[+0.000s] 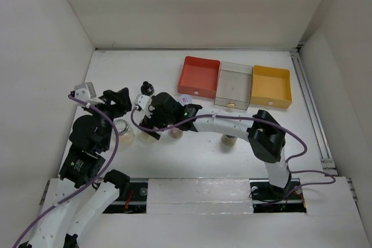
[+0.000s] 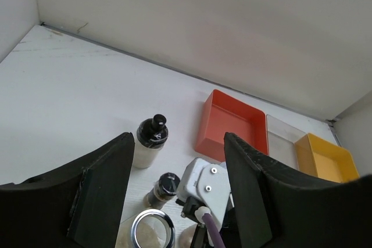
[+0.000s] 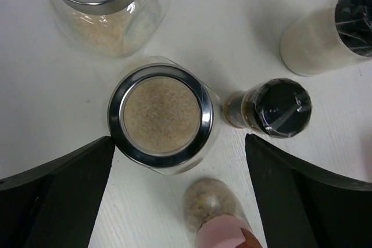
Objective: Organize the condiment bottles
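Right gripper (image 3: pixel 179 137), mine: black fingers (image 3: pixel 52 196) spread wide, gripping nothing, hanging above squat clear glass jar with silvery rim and tan granules (image 3: pixel 160 117). Just beside that jar on white table (image 3: pixel 46 85): small black-capped bottle of brown contents (image 3: pixel 270 108), pink-capped shaker of tan granules (image 3: pixel 215 207). Second squat glass jar (image 3: pixel 96 10) near, apart. My left gripper (image 2: pixel 176 135): fingers (image 2: pixel 99 196) apart, nothing between them.

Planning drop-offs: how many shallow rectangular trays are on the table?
3, in a row at the far right: the red shallow plastic tray leftmost, the clear plastic tray in the middle, the yellow plastic tray rightmost. None looks hidden.
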Robot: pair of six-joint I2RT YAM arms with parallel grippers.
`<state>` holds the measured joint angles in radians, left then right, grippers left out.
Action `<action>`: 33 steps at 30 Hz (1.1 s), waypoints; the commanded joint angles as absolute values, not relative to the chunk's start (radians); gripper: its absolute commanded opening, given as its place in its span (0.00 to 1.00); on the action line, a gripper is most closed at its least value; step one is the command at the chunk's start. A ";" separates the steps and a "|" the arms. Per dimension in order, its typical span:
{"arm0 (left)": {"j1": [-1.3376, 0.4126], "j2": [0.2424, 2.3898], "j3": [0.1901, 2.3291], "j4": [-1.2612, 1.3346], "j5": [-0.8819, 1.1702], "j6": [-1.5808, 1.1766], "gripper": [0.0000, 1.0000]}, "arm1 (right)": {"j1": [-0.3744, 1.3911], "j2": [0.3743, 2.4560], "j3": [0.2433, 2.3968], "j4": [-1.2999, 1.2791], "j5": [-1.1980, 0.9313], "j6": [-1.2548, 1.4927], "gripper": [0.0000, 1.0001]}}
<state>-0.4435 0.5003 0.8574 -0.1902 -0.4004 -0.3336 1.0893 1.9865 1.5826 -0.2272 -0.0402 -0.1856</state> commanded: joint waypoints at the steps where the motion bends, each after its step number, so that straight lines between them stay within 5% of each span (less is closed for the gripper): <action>1: -0.443 0.500 0.856 -0.135 -0.388 -0.331 0.59 | 1.101 2.011 1.646 -0.219 -0.095 -0.172 1.00; 14: -0.443 0.500 0.847 -0.135 -0.388 -0.331 0.59 | 1.101 2.082 1.690 -0.155 -0.130 -0.153 0.88; 15: -0.443 0.500 0.847 -0.135 -0.388 -0.331 0.59 | 1.101 2.082 1.690 -0.146 -0.130 -0.153 0.78; 17: -0.443 0.500 0.847 -0.135 -0.388 -0.331 0.59 | 1.101 2.094 1.690 -0.146 -0.150 -0.144 0.72; 18: -0.443 0.500 0.847 -0.135 -0.388 -0.331 0.59 | 1.101 2.094 1.690 -0.146 -0.150 -0.144 0.55; 20: -0.443 0.500 0.847 -0.135 -0.388 -0.331 0.59 | 1.101 2.071 1.690 -0.146 -0.172 -0.144 0.44; 33: -0.443 0.468 0.838 -0.126 -0.417 -0.341 0.59 | 0.927 1.713 1.658 -0.061 -0.143 -0.144 0.45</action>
